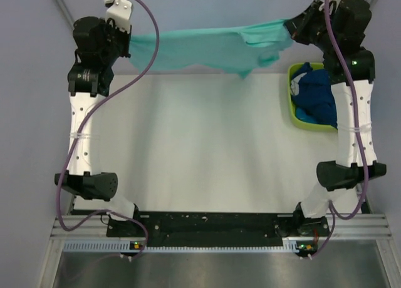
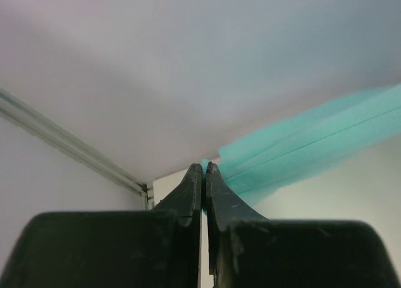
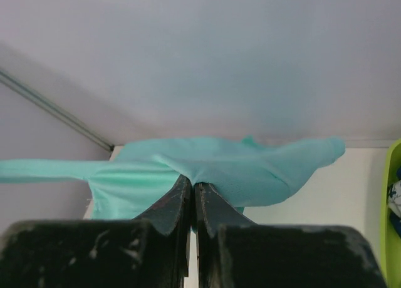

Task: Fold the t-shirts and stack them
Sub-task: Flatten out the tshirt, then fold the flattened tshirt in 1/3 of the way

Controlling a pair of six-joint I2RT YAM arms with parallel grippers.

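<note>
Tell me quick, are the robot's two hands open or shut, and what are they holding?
Left gripper: shut on one end of the mint t-shirt.
Right gripper: shut on the other end of it.

1. Mint t-shirt (image 1: 207, 47): plain teal-green all over.
2. Blue t-shirts (image 1: 318, 94): dark navy, with brighter blue showing at the edges; plain.
3. Tub (image 1: 292, 103): lime green.
4. Table (image 1: 207, 150): off-white, unpatterned.
5. Cables (image 1: 152, 44): purple.
6. Arm links (image 1: 80, 138): white, dotted with small dark holes; joints black.
</note>
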